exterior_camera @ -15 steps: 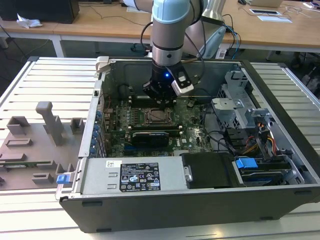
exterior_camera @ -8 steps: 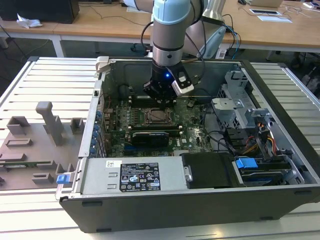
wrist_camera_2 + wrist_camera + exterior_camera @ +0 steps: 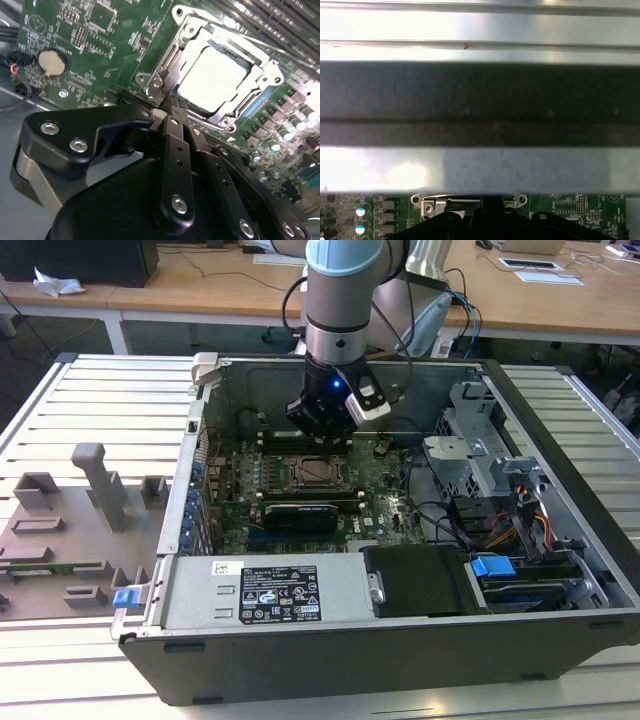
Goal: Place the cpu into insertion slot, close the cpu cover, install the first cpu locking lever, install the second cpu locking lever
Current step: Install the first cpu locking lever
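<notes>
The cpu, pale silver on top, lies flat in the insertion slot on the green board. The cpu cover, a silver frame, lies down around it. My gripper has its black fingers together with nothing between them. Its tip is at the socket's edge, beside a metal tab of the frame. In the exterior view the gripper hangs just behind the socket, low inside the open computer case. I cannot tell how the locking levers stand. In the first wrist view the gripper sits against the socket's rim.
Long memory slots run close beside the socket. A coin cell sits on the board. A black card, the power supply and a drive cage crowd the case. A grey fixture tray lies at the exterior view's left.
</notes>
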Available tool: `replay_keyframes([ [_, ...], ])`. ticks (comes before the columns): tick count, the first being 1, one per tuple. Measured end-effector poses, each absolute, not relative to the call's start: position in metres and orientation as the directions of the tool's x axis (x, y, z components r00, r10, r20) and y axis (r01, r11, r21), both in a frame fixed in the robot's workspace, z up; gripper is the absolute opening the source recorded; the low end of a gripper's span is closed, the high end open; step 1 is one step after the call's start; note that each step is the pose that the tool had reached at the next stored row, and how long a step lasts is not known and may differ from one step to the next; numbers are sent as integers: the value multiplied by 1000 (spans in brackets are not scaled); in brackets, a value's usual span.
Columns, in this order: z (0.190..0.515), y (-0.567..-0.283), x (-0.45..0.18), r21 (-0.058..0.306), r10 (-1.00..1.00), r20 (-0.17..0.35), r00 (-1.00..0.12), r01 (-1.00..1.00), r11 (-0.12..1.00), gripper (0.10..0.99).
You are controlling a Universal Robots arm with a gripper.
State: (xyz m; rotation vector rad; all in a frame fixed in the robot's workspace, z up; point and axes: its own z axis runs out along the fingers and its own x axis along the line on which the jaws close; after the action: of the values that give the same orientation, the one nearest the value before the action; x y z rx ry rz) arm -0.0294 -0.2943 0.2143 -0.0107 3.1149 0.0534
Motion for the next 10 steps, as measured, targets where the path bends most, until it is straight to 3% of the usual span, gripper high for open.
replay_keyframes([
  [10, 214, -322, -29, 32, -7, -26, -1000, -8, 999, 106],
])
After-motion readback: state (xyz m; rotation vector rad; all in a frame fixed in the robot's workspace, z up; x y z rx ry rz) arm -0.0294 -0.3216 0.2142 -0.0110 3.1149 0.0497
